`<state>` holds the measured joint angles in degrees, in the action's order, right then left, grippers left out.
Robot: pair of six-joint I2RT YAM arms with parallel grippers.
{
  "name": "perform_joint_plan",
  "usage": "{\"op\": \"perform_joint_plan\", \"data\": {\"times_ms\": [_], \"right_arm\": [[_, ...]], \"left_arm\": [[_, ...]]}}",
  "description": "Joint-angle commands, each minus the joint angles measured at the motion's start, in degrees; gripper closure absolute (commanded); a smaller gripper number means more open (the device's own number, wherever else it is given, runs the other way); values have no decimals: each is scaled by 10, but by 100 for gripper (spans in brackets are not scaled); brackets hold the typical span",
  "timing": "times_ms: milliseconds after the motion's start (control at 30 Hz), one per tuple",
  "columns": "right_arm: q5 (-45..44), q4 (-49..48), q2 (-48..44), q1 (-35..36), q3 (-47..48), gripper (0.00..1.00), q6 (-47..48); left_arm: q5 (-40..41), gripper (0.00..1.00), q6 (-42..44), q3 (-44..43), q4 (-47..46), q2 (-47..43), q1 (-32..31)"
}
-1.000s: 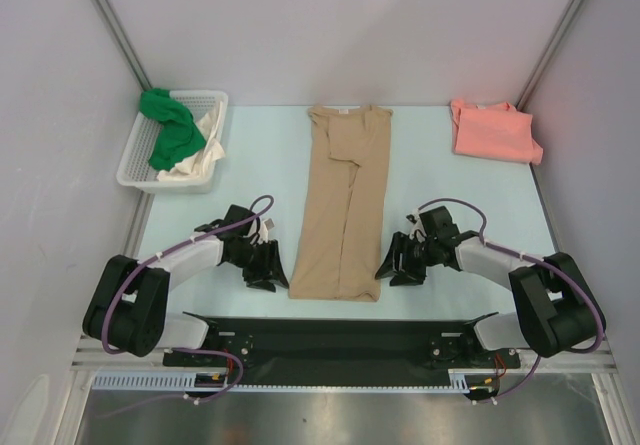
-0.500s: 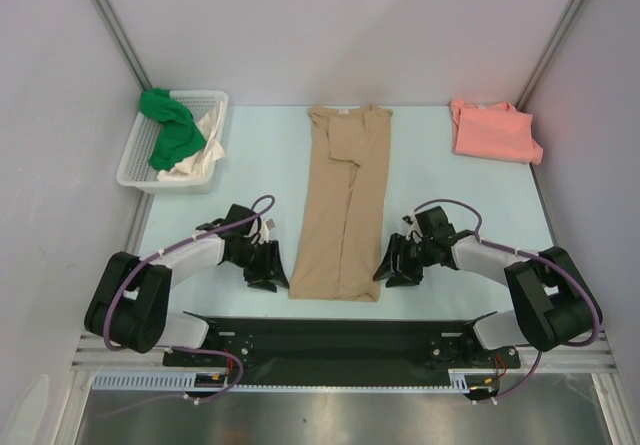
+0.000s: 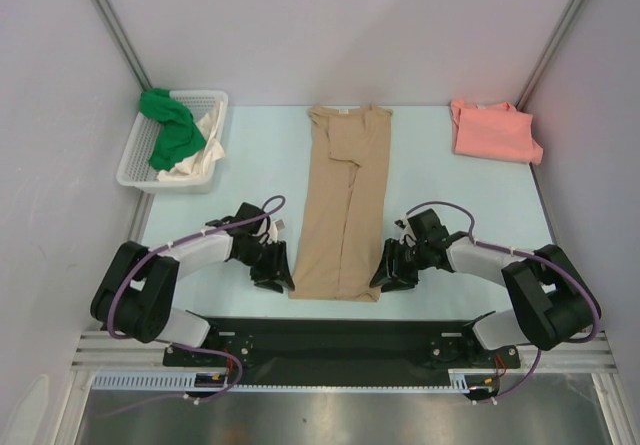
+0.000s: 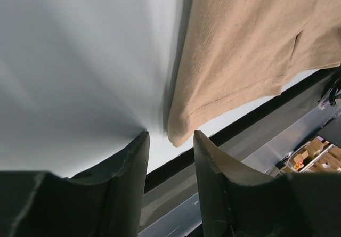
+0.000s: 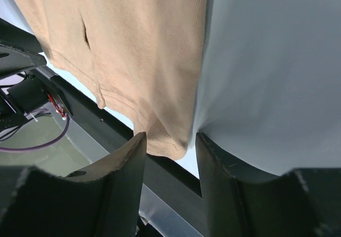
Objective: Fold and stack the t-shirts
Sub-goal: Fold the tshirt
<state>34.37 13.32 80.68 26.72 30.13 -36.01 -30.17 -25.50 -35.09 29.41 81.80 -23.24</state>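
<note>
The tan t-shirt (image 3: 343, 205) lies folded into a long strip down the middle of the table, collar at the far end. My left gripper (image 3: 283, 277) is open at its near left hem corner (image 4: 178, 135), which sits just ahead of the gap between the fingers. My right gripper (image 3: 381, 276) is open at the near right hem corner (image 5: 168, 146), which lies between the fingertips. The salmon pink t-shirt (image 3: 494, 131) lies folded at the far right. The bright green t-shirt (image 3: 170, 130) and the cream t-shirt (image 3: 204, 150) hang in the basket.
A white lattice basket (image 3: 138, 170) stands at the far left of the table. The black base rail (image 3: 340, 340) runs along the near edge, close under both grippers. Grey walls close in the left, right and back.
Both grippers have moved inward toward the tan shirt's near corners, the left one to the right and the right one to the left. The shirts have not moved.
</note>
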Motion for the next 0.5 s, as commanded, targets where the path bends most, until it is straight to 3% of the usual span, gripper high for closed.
{"op": "perform_joint_plan", "data": {"times_ms": [0, 167, 367, 467], "right_arm": [[-29, 21, 4, 4, -11, 53, 6], [-16, 5, 5, 9, -18, 62, 7], [-8, -1, 5, 21, -17, 66, 11], [-5, -6, 6, 25, -18, 70, 10]], "left_arm": [[15, 55, 1, -16, -20, 14, -12], [19, 56, 1, -21, -26, 23, -19], [17, 57, 0, -27, -33, 35, -26], [13, 69, 1, -28, -36, 38, -28]]}}
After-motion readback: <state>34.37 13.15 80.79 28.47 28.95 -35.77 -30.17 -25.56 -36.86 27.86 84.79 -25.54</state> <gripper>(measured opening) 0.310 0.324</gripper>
